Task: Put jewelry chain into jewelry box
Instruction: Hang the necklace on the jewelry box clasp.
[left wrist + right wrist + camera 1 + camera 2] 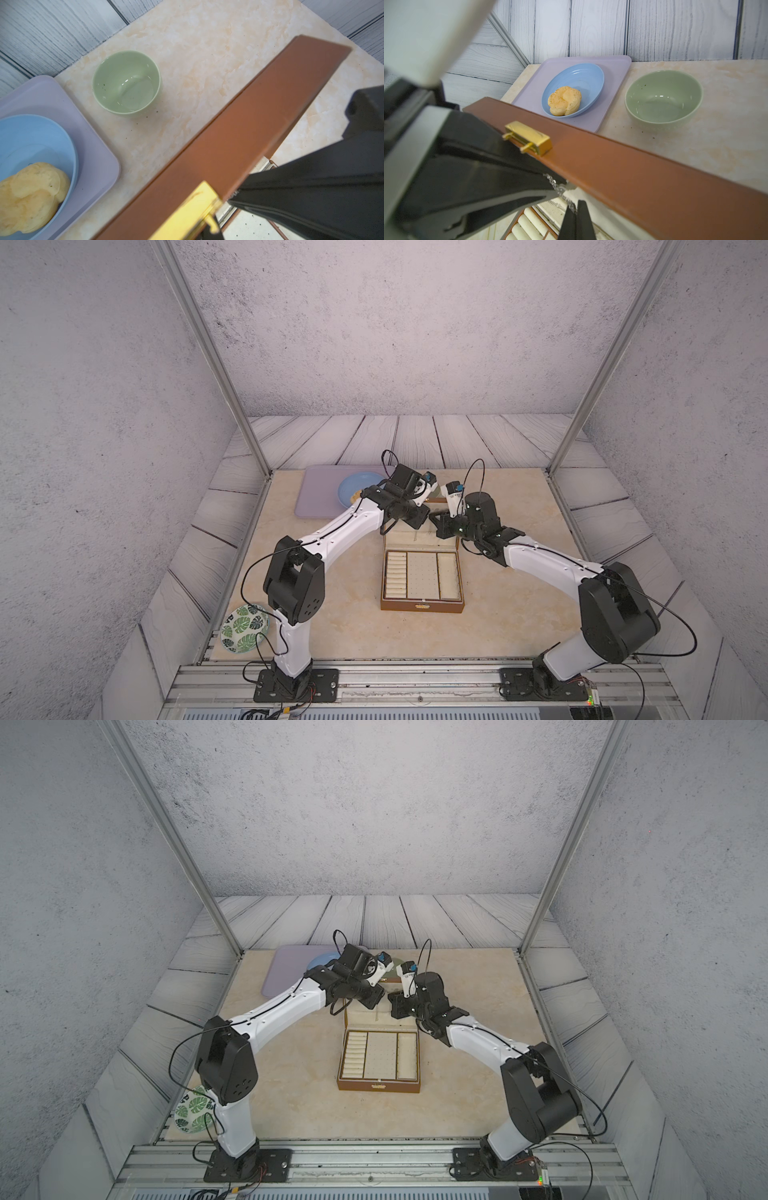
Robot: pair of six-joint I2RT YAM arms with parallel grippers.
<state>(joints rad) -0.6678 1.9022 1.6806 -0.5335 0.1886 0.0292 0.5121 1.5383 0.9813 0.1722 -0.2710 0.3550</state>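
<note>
The jewelry box (422, 606) sits open in the middle of the table (340, 614). Its compartmented cream tray faces up and its brown lid (633, 170) is raised at the back, with both arms reaching in to the lid's lined side. In the right wrist view the right gripper (576, 209) has its jaws clenched together with no gap, and the jewelry chain (559, 188) is pinched at their tip. From there the thin silvery links climb a short way to the tip of the left gripper (557, 186), whose jaws are also pressed shut, with the chain coming out at their point as if nipped there. The two gripper tips are very near each other, on the lined side of the lid just under its edge, and beside the gold clasp (529, 137) that sticks out from that edge. A further bit of chain lies against the cream lining below the tips; how far it runs is hidden. The ring rolls (527, 224) of the tray show to the left of the right jaws. In both top views the chain is too fine to make out between the grippers. Behind the lid stand a green bowl (685, 87) and, just beside it, a lilac tray (612, 68) carrying a blue dish (591, 74) with a bread roll (564, 100) in it. A leaf-patterned bowl (243, 632) sits at the table's near left corner, well apart from the box.
</note>
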